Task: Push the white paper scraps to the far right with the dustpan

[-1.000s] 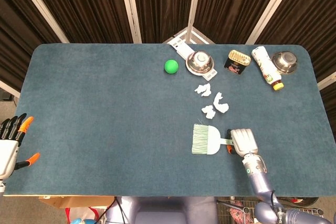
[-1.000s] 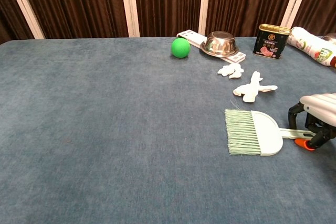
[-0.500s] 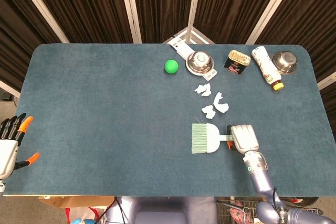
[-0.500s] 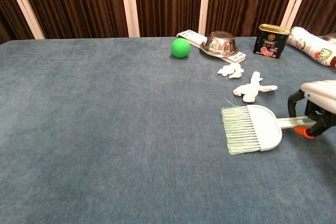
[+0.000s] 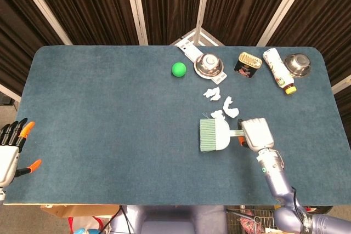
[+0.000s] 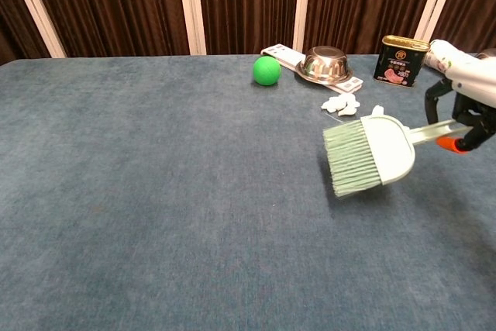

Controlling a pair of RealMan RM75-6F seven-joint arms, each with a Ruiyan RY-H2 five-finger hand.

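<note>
Right hand (image 5: 256,133) gripping pale-green bristled dustpan (image 5: 214,135) handle, crumpled white paper scraps (image 5: 226,108) beside, left hand (image 5: 12,145) spread empty

Counter (image 5: 109,124) is teal-blue; scraps (image 5: 225,108) white, ball (image 5: 179,69) green. Brush (image 5: 214,135): pale mint bristles w/ white back. Curtains (image 5: 82,4) dk brown w/ white strips.

The right hand (image 6: 469,102) has lifted the dustpan (image 6: 370,155) off the table and carried it toward the far edge. Its bristled end now tilts downward, overlapping the nearest scraps (image 5: 219,114) in both views.
</note>
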